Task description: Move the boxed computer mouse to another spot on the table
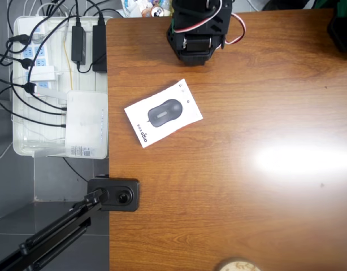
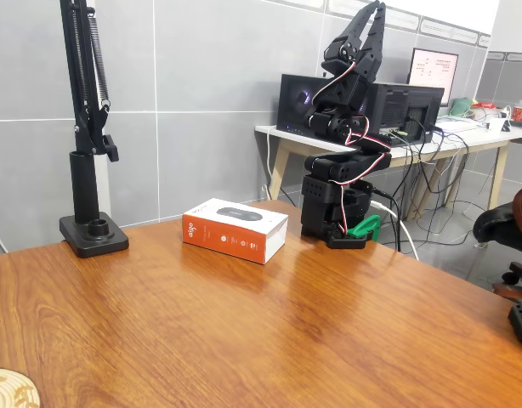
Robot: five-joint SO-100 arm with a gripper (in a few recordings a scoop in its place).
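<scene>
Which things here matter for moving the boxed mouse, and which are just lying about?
For the job:
boxed computer mouse
wooden table
gripper, raised above the arm's base

Lying about:
white router box
tray of power strips
black clamp stand
round wooden disc

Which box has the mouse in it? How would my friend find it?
Look at the big reddish-brown wooden table. Near the black robot arm's base lies a flat box, the boxed computer mouse. It has a black mouse pictured on its white top and orange-red sides, unlike the plain white box with cables off the table's edge.
</scene>
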